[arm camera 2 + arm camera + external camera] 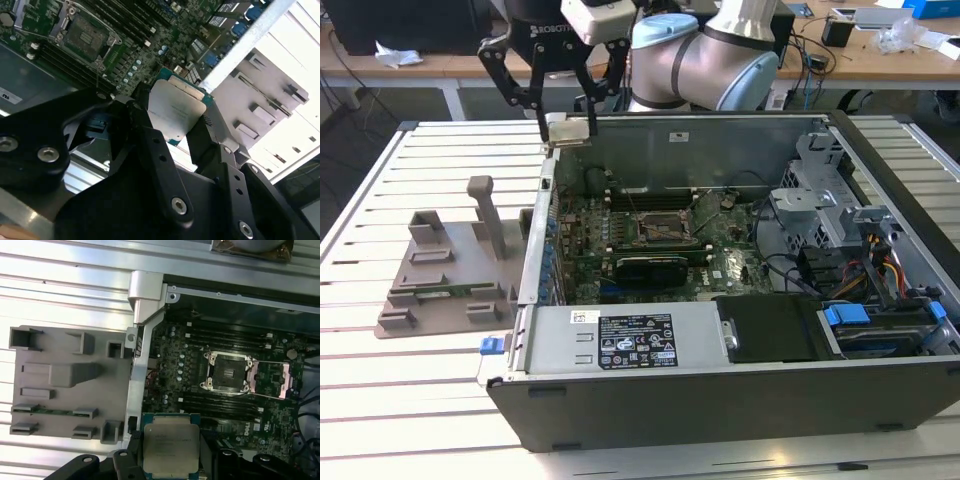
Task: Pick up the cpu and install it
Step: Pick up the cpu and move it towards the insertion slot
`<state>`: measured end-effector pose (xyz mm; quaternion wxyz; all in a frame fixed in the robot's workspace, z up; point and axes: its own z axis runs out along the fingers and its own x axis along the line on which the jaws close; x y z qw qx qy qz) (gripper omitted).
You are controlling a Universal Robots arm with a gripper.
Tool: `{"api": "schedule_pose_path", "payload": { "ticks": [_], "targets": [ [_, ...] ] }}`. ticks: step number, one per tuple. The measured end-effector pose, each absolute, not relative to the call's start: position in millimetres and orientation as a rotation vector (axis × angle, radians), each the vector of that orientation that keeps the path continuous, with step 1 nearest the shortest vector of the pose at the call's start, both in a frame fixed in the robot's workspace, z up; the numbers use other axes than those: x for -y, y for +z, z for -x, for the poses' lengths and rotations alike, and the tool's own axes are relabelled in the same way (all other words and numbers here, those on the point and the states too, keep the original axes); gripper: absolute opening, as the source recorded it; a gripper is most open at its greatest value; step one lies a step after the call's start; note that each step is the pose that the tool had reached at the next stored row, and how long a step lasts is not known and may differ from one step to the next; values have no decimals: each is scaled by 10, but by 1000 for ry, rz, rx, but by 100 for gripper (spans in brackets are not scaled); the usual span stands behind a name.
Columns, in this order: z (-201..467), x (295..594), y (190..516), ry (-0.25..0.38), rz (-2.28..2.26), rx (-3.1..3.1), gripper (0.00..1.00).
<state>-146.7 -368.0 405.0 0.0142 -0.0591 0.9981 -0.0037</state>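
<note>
Cpu (170,448), a flat shiny silver square, is pinched in the black gripper (171,456) above the grey metal case (720,400); green board (185,360) and open socket (227,371) inside.

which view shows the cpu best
The first wrist view: the cpu, held in the gripper, faces the camera. The second wrist view shows it tilted and partly covered; the exterior view shows it small, under the gripper.

Hand (568,121) aloft, tight around the cpu (568,131)
</note>
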Motion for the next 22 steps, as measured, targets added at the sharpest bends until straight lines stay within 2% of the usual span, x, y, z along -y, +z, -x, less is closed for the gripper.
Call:
{"api": "schedule_pose_path", "payload": {
  "ticks": [22],
  "targets": [
    [728,3634,3967,-12,184,-3108,55]
  ]
}}
